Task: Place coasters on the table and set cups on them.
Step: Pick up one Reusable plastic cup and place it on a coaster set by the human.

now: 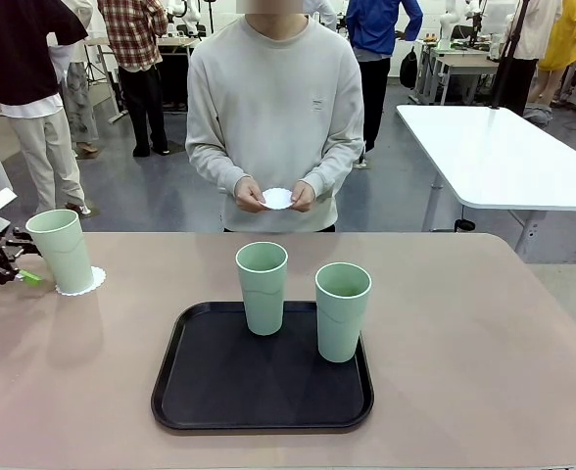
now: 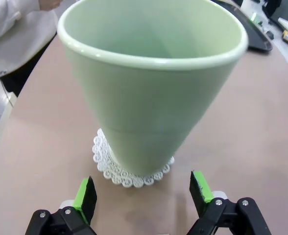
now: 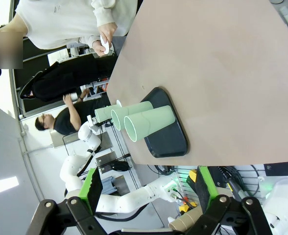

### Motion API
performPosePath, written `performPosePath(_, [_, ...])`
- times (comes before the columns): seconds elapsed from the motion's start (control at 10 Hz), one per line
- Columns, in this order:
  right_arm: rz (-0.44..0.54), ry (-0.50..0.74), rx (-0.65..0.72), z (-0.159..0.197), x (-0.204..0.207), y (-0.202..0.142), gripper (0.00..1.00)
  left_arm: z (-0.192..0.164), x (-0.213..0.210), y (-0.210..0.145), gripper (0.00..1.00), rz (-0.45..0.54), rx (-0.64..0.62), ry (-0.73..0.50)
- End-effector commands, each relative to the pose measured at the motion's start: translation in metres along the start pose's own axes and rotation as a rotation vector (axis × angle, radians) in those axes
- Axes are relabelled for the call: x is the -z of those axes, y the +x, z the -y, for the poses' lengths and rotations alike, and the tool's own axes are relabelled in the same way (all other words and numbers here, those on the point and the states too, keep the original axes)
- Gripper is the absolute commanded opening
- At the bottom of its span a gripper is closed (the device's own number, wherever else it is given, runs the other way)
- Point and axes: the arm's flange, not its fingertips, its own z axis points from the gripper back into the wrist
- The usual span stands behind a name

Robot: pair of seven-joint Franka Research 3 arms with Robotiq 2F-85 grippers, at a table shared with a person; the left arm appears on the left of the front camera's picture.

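Room: open lab floor with people standing at the back and a white table [image 1: 504,157] at rear right. Work surface [image 1: 464,343]: beige-pink, matte, with rounded corners.

Left pincer [image 1: 24,262] [image 2: 143,182]: low at the surface's left edge, jaws spread, nothing between the green pads [image 2: 86,193]. The left cup [image 1: 63,250] [image 2: 154,88] is just ahead of the fingertips. It is mint green, upright, and apart from both pads. It stands on a lacy coaster [image 1: 90,284] [image 2: 105,161], whose scalloped rim shows round the base.

Right pincer [image 3: 148,175]: jaws spread and holding nothing, well away from the cups. Its view is rolled sideways.

Outward, mid-surface: black tray [image 1: 219,392] [image 3: 173,142] carrying the middle cup [image 1: 262,286] and the right cup [image 1: 343,310]. Both are upright and close together without touching, and neither has a coaster under it.

Far side: a person in a pale sweatshirt holds a second coaster [image 1: 277,199] between both hands [image 1: 303,196], above the surface's far edge.

Writing: there is a small mark on the sweatshirt's chest, too small to read. The cups are plain.
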Motion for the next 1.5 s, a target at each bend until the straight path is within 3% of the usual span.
performPosePath(0.0, [-0.004,0.017,-0.005,0.001,0.000,-0.001,1.00,0.032,-0.017,0.032,1.00,-0.117,-0.048,0.070])
performPosePath(0.1, [-0.004,0.017,-0.005,0.001,0.000,-0.001,1.00,0.047,-0.031,0.054,1.00,-0.177,-0.095,0.148])
performPosePath(0.5, [-0.004,0.017,-0.005,0.001,0.000,-0.001,1.00,0.103,-0.062,0.128,1.00,-0.180,-0.259,0.306])
performPosePath(0.8, [-0.004,0.017,-0.005,0.001,0.000,-0.001,1.00,0.145,-0.085,0.183,1.00,-0.258,-0.384,0.381])
performPosePath(1.0, [-0.004,0.017,-0.005,0.001,0.000,-0.001,1.00,0.170,-0.081,0.215,1.00,-0.405,-0.483,0.375])
performPosePath(1.2, [-0.004,0.017,-0.005,0.001,0.000,-0.001,1.00,0.185,-0.069,0.234,1.00,-0.508,-0.500,0.357])
performPosePath(1.4, [-0.004,0.017,-0.005,0.001,0.000,-0.001,1.00,0.192,-0.063,0.232,1.00,-0.486,-0.506,0.334])
